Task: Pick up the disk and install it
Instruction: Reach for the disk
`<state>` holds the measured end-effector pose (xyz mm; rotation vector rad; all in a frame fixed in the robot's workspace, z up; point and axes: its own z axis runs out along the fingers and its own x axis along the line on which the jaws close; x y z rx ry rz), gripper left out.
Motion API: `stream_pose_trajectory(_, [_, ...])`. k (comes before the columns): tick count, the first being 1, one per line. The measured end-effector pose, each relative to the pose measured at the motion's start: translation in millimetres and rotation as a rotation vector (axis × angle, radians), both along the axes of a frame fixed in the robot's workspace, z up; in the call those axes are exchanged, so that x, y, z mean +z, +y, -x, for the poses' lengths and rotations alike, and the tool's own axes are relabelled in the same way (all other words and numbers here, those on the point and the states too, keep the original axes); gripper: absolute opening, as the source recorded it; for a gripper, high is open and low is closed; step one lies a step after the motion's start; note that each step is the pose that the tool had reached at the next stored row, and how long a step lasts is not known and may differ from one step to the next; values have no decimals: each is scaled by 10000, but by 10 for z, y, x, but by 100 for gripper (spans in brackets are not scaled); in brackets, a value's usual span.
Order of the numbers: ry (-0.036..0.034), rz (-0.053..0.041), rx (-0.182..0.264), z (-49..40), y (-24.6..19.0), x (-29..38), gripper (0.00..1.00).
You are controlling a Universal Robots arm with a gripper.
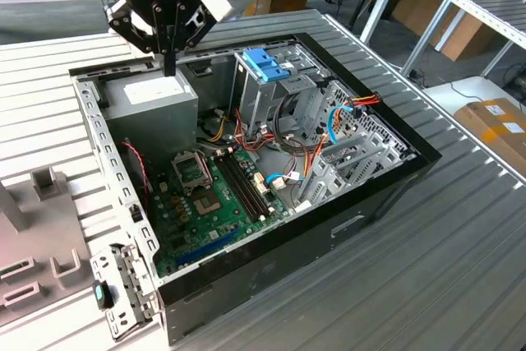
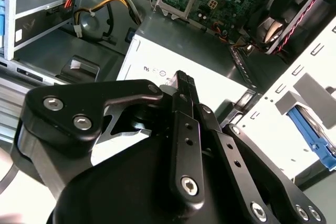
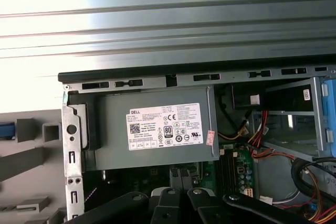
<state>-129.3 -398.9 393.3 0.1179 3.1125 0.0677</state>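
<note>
Tool [image 1: 169, 63], seemingly closed, just above grey power-supply box [image 1: 156, 103].

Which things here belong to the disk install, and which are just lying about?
Job: end effector, shut, over the power supply; drive cage, probably.
Lying about: power supply, motherboard, grey fixture, cardboard box.

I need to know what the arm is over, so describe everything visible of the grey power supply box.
The power supply box is a grey metal-looking rectangular block with a white sticker on top. It sits flat in a corner of the open computer case, beside the motherboard. The gripper hangs just over its sticker; contact is unclear.
</note>
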Motion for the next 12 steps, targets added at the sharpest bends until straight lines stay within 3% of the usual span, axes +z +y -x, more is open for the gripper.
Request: stream_pose_trajectory(12, [0, 0, -1, 40, 0, 0, 10])
